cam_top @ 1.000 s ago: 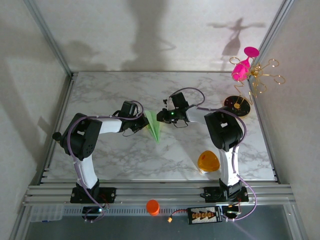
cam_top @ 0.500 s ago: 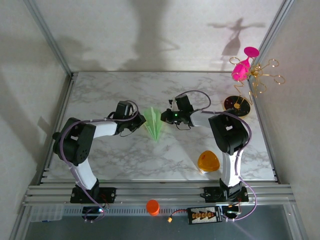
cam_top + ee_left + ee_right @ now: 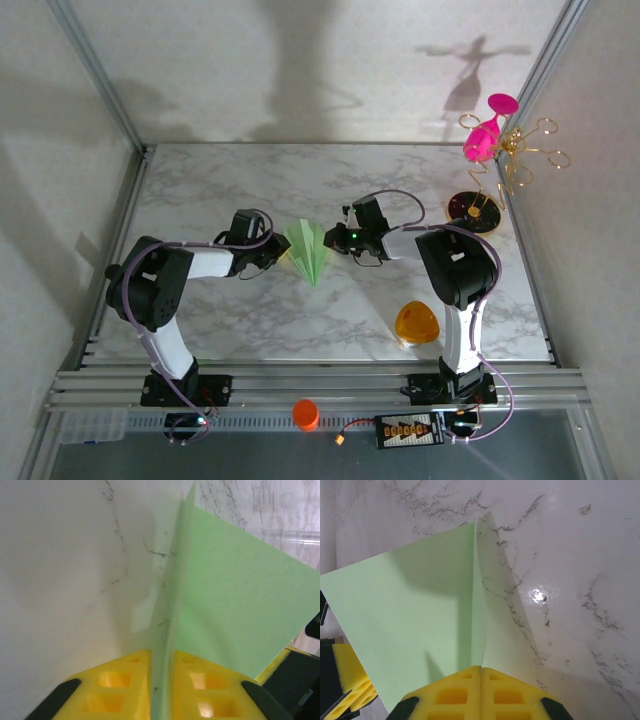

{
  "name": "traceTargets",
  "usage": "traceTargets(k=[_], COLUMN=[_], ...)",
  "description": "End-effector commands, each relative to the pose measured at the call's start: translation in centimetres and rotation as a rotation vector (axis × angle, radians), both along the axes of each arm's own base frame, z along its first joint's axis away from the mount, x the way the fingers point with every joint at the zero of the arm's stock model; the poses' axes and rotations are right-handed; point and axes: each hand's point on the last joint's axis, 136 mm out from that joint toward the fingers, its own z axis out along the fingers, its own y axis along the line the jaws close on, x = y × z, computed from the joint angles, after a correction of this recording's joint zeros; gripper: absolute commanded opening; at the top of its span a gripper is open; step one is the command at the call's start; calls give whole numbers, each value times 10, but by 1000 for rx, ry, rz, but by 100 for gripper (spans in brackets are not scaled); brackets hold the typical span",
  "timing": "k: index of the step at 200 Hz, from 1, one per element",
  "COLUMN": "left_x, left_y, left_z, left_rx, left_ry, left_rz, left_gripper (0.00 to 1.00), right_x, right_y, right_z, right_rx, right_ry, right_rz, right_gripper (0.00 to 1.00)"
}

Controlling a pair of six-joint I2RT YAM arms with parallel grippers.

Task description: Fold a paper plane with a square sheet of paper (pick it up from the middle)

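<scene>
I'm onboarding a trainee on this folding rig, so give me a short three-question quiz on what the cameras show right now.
1. True or false: the paper plane points its nose toward the near edge of the marble table.
2. The right gripper is: A) open above the table; B) shut on a fold of the plane; C) holding a cup.
3. Which orange thing lies on the table?

Key: 1 true; 2 B; 3 the orange rounded-triangle object.
</scene>
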Motion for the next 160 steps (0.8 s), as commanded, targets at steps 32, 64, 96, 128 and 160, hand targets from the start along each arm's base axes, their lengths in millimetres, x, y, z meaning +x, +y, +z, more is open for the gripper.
traceTargets(k=[32, 64, 96, 128, 160], left_x=[-3, -24, -35, -30, -27], left_y=[-5, -19, -32, -40, -45], left_z=[48, 52, 41, 29, 21], left_rx=[24, 22, 34, 50, 49], left_ry=[-106, -99, -72, -52, -38], left_rz=[-40, -63, -87, -100, -114], left_gripper=[32, 32, 33, 34, 38], right_x=[3, 4, 3, 3, 3], right_y=[5, 6, 7, 7, 7], right_z=[11, 11, 11, 9, 10], right_rx=[14, 13, 12, 11, 6], right_ry=[-19, -17, -16, -14, -15], right_rz=[16, 19, 21, 24, 25], right_gripper=[6, 6, 6, 6, 6])
